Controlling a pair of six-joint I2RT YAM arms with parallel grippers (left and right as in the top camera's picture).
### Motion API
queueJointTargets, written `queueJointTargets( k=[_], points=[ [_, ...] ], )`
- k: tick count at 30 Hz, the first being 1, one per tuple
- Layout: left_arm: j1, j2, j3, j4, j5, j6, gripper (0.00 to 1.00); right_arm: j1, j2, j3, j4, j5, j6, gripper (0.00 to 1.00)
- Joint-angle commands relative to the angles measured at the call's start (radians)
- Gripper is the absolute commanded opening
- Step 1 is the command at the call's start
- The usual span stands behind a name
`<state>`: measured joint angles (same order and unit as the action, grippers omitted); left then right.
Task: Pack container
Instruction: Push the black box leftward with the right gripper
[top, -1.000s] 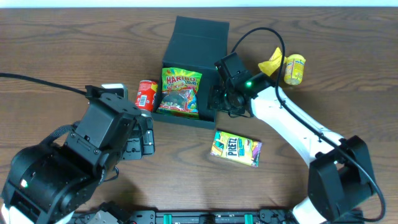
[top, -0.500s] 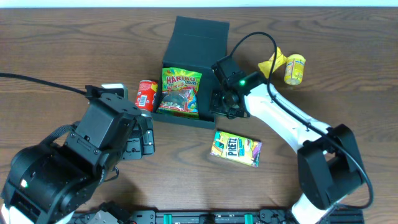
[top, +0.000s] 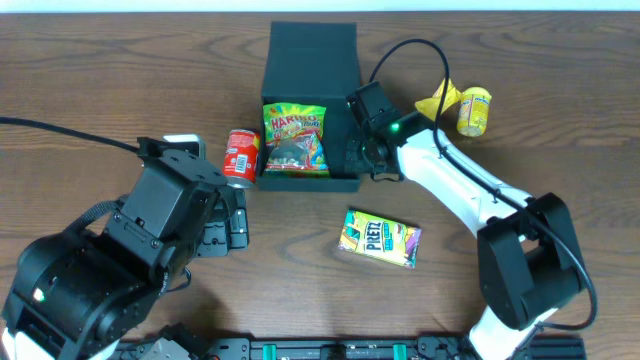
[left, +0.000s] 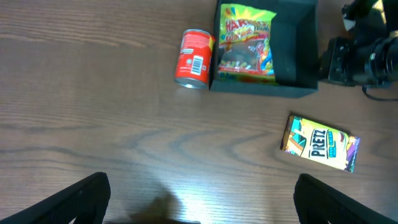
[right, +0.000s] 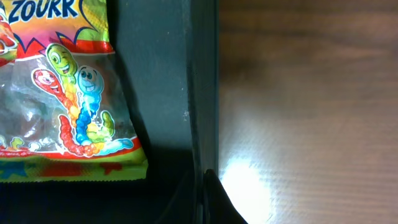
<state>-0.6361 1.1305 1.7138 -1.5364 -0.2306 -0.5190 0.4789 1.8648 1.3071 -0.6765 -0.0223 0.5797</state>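
The container (top: 312, 52), a black box with its lid flap open toward the back, sits at the table's middle with a gummy candy bag (top: 294, 138) lying inside. My right gripper (top: 357, 160) is shut on the container's right wall (right: 202, 81), one finger inside and one outside, meeting at the wall (right: 202, 177); the bag (right: 59, 93) lies just left of them. My left gripper (left: 201, 199) hangs open over bare wood, well short of the container (left: 295, 43), nothing between its fingers.
A red can (top: 240, 156) lies on its side against the container's left wall. A Pretz box (top: 379, 238) lies flat on the table in front of the container. A yellow packet (top: 438, 100) and a small yellow can (top: 474, 110) sit at the back right.
My right gripper has closed on the container's right wall. The container has turned from skewed to square with the table and moved slightly back. The left arm has not moved.
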Motion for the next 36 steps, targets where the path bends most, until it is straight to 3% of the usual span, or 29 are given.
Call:
queueJointTargets(
  k=[1, 7, 26, 28, 30, 36],
  points=[
    [0.001, 0.0, 0.01, 0.0, 0.003, 0.01, 0.95, -0.045, 0.068, -0.003, 0.016, 0.105, -0.051, 0.01],
    [0.001, 0.0, 0.01, 0.0, 0.003, 0.011, 0.95, -0.095, 0.084, -0.003, 0.041, 0.155, -0.067, 0.01],
    [0.001, 0.0, 0.01, 0.0, 0.003, 0.01, 0.96, -0.155, 0.084, -0.003, -0.069, 0.165, -0.312, 0.01],
    [0.001, 0.0, 0.01, 0.0, 0.003, 0.01, 0.96, -0.155, 0.084, -0.003, -0.074, 0.169, -0.312, 0.08],
    [0.001, 0.0, 0.01, 0.0, 0.003, 0.01, 0.95, -0.155, 0.084, -0.003, -0.08, 0.175, -0.312, 0.23],
    [0.001, 0.0, 0.01, 0.0, 0.003, 0.01, 0.95, -0.155, 0.058, -0.003, -0.083, 0.178, -0.311, 0.38]
  ],
)
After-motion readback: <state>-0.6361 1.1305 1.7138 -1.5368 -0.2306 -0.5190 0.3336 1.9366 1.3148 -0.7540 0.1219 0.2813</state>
